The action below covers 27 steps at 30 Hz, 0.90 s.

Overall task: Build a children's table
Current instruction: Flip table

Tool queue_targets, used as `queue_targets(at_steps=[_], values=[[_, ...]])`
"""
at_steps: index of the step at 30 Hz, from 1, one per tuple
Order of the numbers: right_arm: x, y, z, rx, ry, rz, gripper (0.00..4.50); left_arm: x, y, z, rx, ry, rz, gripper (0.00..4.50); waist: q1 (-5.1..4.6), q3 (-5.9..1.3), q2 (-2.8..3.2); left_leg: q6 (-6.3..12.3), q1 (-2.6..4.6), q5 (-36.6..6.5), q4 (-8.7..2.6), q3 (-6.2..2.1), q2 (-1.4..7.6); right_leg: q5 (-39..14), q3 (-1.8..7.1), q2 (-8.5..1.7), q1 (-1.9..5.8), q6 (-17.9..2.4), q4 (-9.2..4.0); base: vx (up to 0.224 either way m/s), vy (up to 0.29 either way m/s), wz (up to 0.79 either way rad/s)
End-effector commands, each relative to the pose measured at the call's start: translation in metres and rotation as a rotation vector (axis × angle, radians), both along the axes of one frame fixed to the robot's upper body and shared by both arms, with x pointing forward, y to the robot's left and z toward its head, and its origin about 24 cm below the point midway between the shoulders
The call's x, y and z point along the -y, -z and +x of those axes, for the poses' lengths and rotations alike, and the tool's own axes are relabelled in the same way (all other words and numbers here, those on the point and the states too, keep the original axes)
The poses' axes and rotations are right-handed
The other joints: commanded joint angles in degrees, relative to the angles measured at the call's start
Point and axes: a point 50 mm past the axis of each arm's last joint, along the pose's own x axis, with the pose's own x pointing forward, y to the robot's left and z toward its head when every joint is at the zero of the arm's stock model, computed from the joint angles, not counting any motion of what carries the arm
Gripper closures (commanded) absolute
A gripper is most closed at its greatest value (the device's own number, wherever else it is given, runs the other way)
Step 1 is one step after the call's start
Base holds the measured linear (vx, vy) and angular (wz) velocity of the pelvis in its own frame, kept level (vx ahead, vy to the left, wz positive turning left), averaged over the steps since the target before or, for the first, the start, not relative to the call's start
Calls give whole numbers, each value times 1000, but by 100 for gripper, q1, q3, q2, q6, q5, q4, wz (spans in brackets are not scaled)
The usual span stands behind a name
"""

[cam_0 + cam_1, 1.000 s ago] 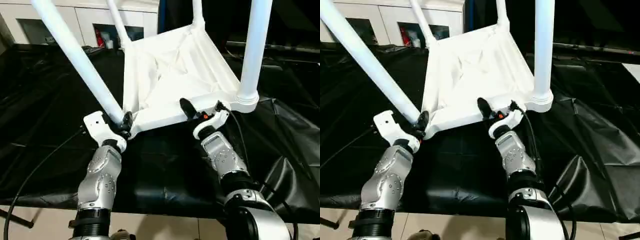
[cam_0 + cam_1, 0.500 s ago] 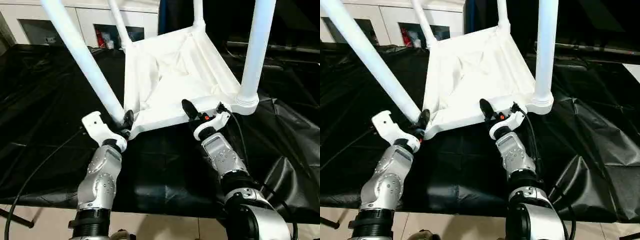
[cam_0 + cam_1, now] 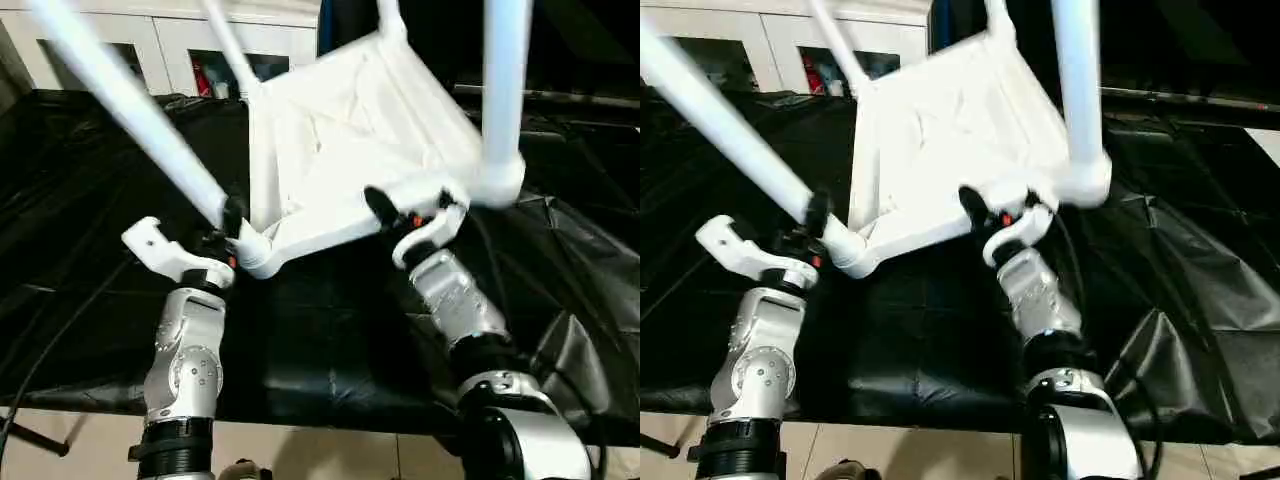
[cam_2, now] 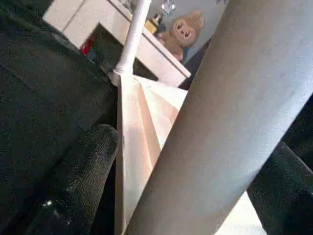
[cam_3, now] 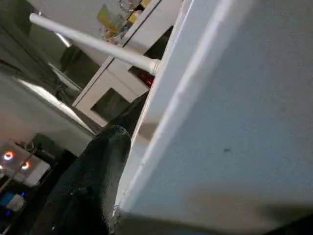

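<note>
The children's table [image 3: 350, 130] sits upside down across the upper centre of the frame, legs up, looking light and stiff but slick (best gripped at rim or leg base). The left gripper [image 3: 228, 228] clamps the near-left leg [image 3: 130, 110] by its socket, and the right gripper [image 3: 400, 212] is closed on the near rim. Since a second ago the near-right corner has risen and the table has tilted.
</note>
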Motion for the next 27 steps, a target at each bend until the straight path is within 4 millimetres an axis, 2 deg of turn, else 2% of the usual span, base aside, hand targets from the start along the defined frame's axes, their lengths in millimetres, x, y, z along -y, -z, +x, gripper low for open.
queue_targets(at_steps=[1,3,5,6,7,8,9,11,15,20,21,22,24,25,27], values=[[82,-22,-3,126,203,-218,188,-108,-15,-31,100,-504,-56,33,-4,-470,-15,415,177,73,-361,-124,322,884,240,-301,313,-1428,-304,0,0,0],[88,-23,-6,125,218,-228,188,-116,-16,-32,104,-509,-40,33,-3,-470,5,363,191,30,-367,-127,317,848,236,-295,302,-1382,-305,0,0,0],[93,-23,-9,120,232,-237,188,-114,-16,-29,96,-470,-17,33,-3,-465,1,295,195,-50,-376,-116,322,789,241,-301,296,-1393,-311,0,0,0],[93,-23,-9,120,232,-237,188,-114,-16,-29,96,-470,-17,17,6,-458,-2,253,196,-92,-384,-115,321,739,241,-297,300,-1385,-321,0,0,0],[96,-22,-10,111,248,-236,188,-105,-16,-26,96,-394,-1,17,7,-462,24,208,193,-102,-389,-122,323,720,240,-299,301,-1371,-315,0,0,0],[96,-22,-10,111,249,-237,188,-104,-15,-25,95,-387,-1,17,5,-459,14,185,198,-124,-391,-118,321,695,239,-292,298,-1356,-325,0,0,0],[97,-22,-11,106,257,-246,188,-92,-14,-23,99,-309,-21,17,17,-460,18,146,207,-149,-391,-114,320,685,242,-294,297,-1348,-324,0,0,0],[97,-22,-12,105,259,-249,188,-82,-15,-22,115,-257,-40,17,28,-460,10,98,195,-178,-395,-109,318,677,246,-298,302,-1351,-321,0,0,0],[97,-23,-13,103,264,-237,188,-75,-15,-20,122,-240,-48,0,26,-437,15,-13,202,-499,-428,-110,323,304,254,-302,301,-1266,-375,0,0,0],[99,-25,-14,102,281,-214,188,-57,2,-15,-9,-77,77,0,7,-423,17,-141,203,-686,-458,-120,324,25,254,-292,285,-1115,-398,0,0,0],[97,-25,-14,97,277,-208,188,-52,16,-16,-125,-49,105,0,-2,-412,11,-148,199,-753,-466,-118,318,-74,259,-285,283,-1077,-415,0,0,0],[96,-25,-14,99,272,-206,188,-52,23,-17,-161,-50,108,0,3,-404,20,-181,214,-838,-473,-118,314,-254,260,-290,272,-1045,-434,0,0,0],[94,-25,-14,100,268,-201,188,-53,28,-17,-190,-54,104,0,-16,-360,20,-277,212,-1152,-518,-125,311,-786,269,-301,268,-961,-502,0,0,0],[93,-26,-14,100,263,-196,188,-53,33,-18,-202,-43,77,0,-27,-340,30,-383,242,-1455,-542,-130,306,-1282,277,-315,257,-874,-553,0,0,0],[92,-26,-15,101,257,-187,188,-54,40,-21,-223,-34,35,0,-59,-346,44,-504,264,-1653,-562,-160,315,-1576,281,-323,254,-781,-577,0,0,0]])
